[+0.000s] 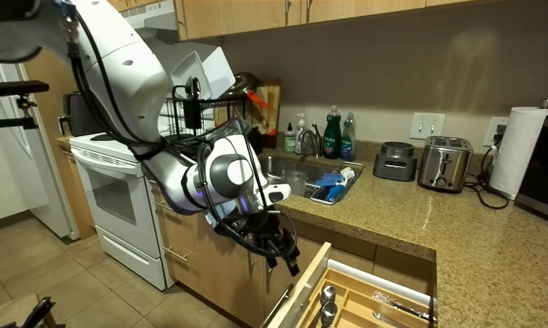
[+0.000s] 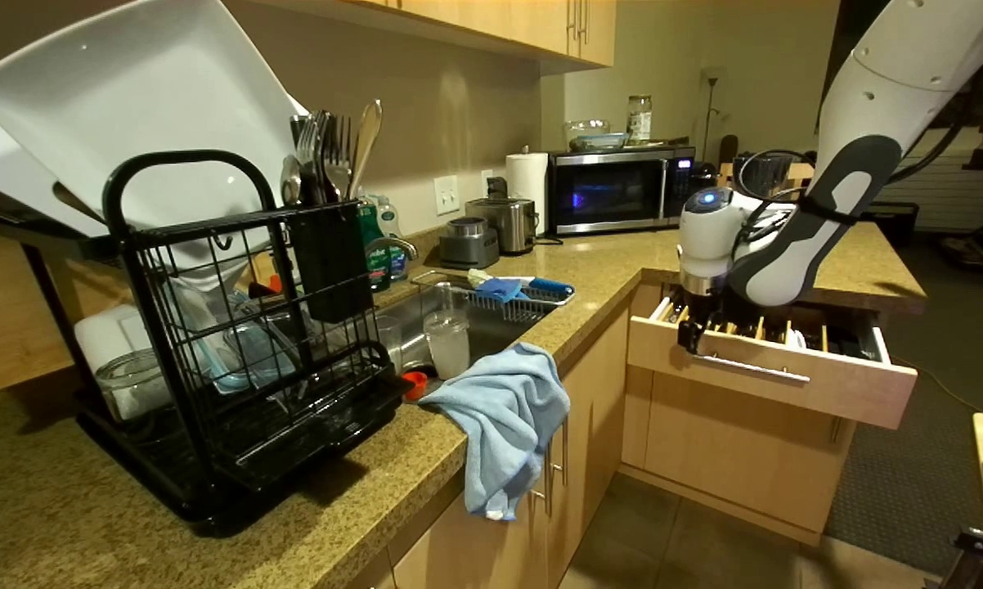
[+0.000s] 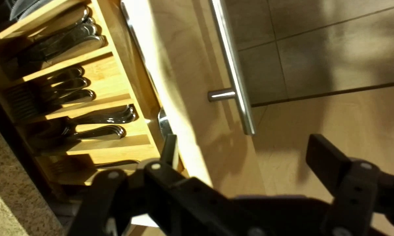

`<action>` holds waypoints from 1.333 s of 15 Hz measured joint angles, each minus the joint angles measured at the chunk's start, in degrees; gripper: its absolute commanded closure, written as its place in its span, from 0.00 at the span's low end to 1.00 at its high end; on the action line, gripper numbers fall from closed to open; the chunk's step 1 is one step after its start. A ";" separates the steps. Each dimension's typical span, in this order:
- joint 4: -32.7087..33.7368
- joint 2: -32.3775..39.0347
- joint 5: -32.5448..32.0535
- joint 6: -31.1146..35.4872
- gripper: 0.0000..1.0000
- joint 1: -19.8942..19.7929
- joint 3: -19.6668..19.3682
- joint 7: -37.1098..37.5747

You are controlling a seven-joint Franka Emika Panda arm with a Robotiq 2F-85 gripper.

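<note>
The drawer (image 2: 835, 388) stands out from its cabinet (image 2: 737, 450) below the granite counter (image 1: 379, 205), and I have the gripper (image 3: 243, 146) over by its front panel (image 3: 197, 65). Along the outside of that panel runs a straight metal bar handle (image 3: 229, 50), its long axis parallel to the panel's top edge. On my wrist view the bar slants steeply from upper left to lower right, its near end pointing down between the fingers (image 3: 325, 164); a short post (image 3: 220, 95) joins it to the panel a little before that end. In an exterior view the bar handle (image 2: 752, 369) lies almost level, dipping slightly toward the right, with the gripper showing just above its left end.

I've got the fingers spread wide, and nothing is gripped. The bar's end shows between the fingertips with a gap on each side. The finger on the left of my wrist view overlaps the panel's top edge; I can't tell whether they touch.

Behind the panel sits a wooden cutlery tray (image 3: 122, 68). Its forks (image 3: 70, 86) lie with their handles toward the panel. In an exterior view, two spoons (image 1: 328, 311) lie alongside the panel instead.
</note>
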 measured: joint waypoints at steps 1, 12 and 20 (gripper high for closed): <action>-1.68 -2.10 0.00 -0.03 0.00 0.84 0.36 1.35; -15.78 -12.95 -3.92 -0.20 0.00 1.45 9.46 17.33; -12.58 -7.26 -30.89 -3.10 0.00 5.64 2.82 40.96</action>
